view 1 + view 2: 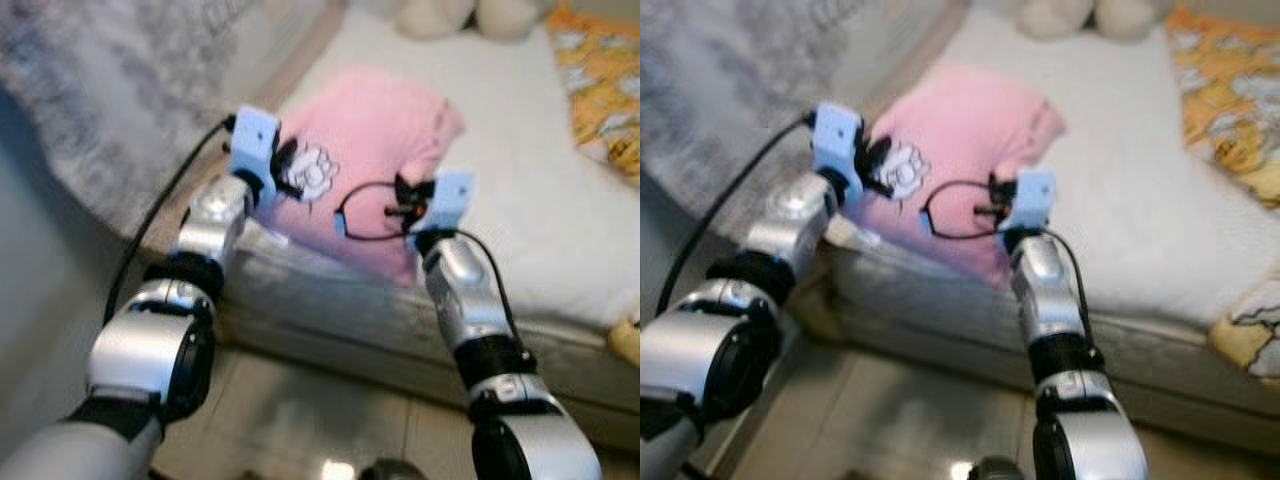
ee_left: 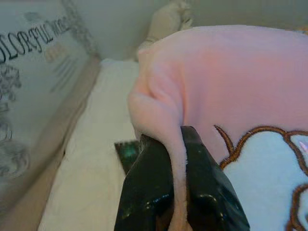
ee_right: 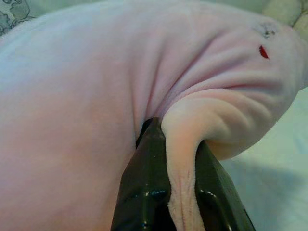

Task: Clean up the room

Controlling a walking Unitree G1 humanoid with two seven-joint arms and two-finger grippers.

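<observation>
Item: pink pillow [image 1: 365, 150], on white bed [image 1: 520, 200], near edge. My left gripper [image 2: 177, 192] pinches fabric fold at pillow's 9 o'clock corner; my right gripper [image 3: 180, 187] clamps fold midway along pillow's right edge. Both closed tight w/ cloth between fingers.

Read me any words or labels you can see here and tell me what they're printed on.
"...LORFUL": on the grey patterned fabric beside the bed; its first letters are cut off.
The word after it and the smaller lines beneath are too blurred to read.
Pink pillow: a white embroidered figure, no words.
</observation>
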